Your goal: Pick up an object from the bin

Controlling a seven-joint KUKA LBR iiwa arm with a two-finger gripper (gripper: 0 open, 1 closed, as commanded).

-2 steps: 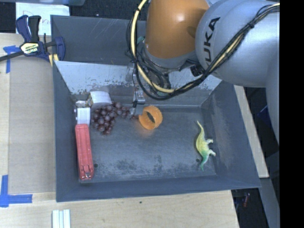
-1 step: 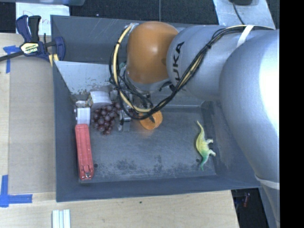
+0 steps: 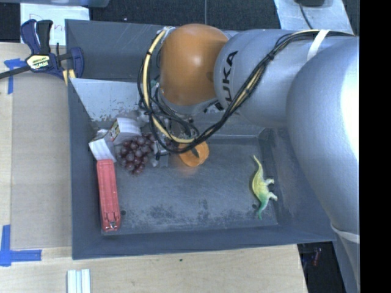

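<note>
- Hanging low at the back of the grey metal bin (image 3: 183, 242), the claw (image 3: 160, 152) sits under the arm's orange wrist cover (image 3: 189, 63), with yellow and black cables (image 3: 148, 72) looped round it.
- Whether the claw is released or clenched cannot be told; the cover and cables hide its tip.
- Just beside the claw, on its side toward the view's left, lies a bunch of grapes (image 3: 137, 152): dark red-purple, small round berries packed in a lumpy cluster. Whether the claw touches it cannot be made out.
- Just on the claw's other side, toward the view's right, lies an orange round thing (image 3: 195, 155), smooth and partly covered by the wrist.
- Beyond the grapes from the claw stands a small white carton (image 3: 120, 131), tilted against the bin's back wall.
- Nearer the view's bottom on that same side, a long red flat bar (image 3: 107, 194) lies lengthwise along the bin's wall, a white piece (image 3: 101, 149) at its far end.
- Well apart from the claw, past the orange thing and toward the front corner, lies a yellow-green toy dinosaur (image 3: 263, 191).
</note>
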